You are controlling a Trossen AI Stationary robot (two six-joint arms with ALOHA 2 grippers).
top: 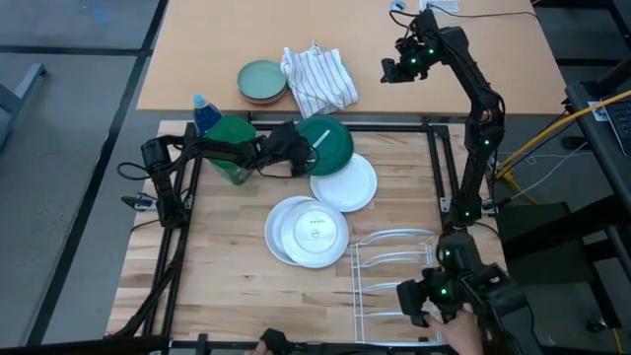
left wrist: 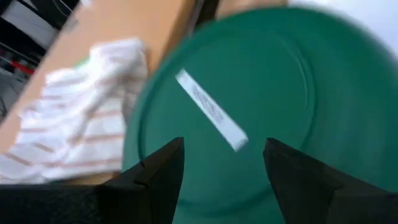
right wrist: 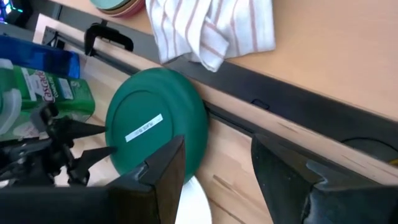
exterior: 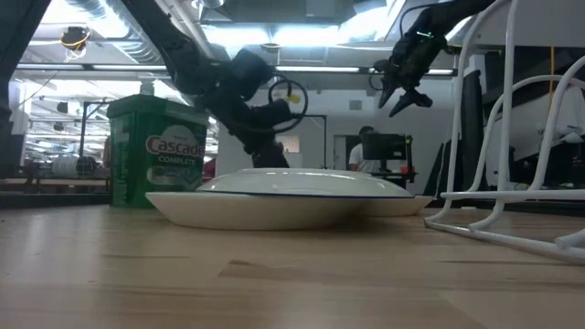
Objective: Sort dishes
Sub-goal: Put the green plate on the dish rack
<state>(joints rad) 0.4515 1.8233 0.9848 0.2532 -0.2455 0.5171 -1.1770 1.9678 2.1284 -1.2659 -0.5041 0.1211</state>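
- Left pincer point(top: 301, 150) is open, fingers spread, sitting low at the near edge of the green plate point(top: 327, 144). The left wrist view shows the dark fingers point(left wrist: 163, 171) on either side of the plate's rim area with nothing between them yet.
- The green plate has a white label strip point(left wrist: 210, 109) across its face. It lies flat on the tabletop point(top: 227, 286), just ahead of this pincer.
- Just past it, on the side away from the pincer, is a white plate point(top: 345, 183) that touches or slightly overlaps the green one; can't tell which lies on top.
- Further out, well to the side of the pincer: the small stamped plate point(top: 315, 232) sits on another white plate point(top: 281, 230), and the white wire rack point(top: 394, 276) is beyond those.
- Behind the left pincer stand a green detergent tub point(top: 230, 146) and a blue-capped bottle point(top: 204, 113).
- Right pincer point(top: 402, 69) is open and empty, held high over the far bench, well apart from the plates; it is moving.
- Striped cloth point(top: 317, 77) and stacked bowls point(top: 262, 82) lie on the far bench; the cloth is not part of the task, but the bowls are.
- Handling judgement: the plate looks stiff, smooth and probably slippery; it is light if plastic and breakable if ceramic. Since it lies flat, the only hold is the rim: one finger under the lip, one on top, pinched at the near edge. It could slide into the white plate when nudged.
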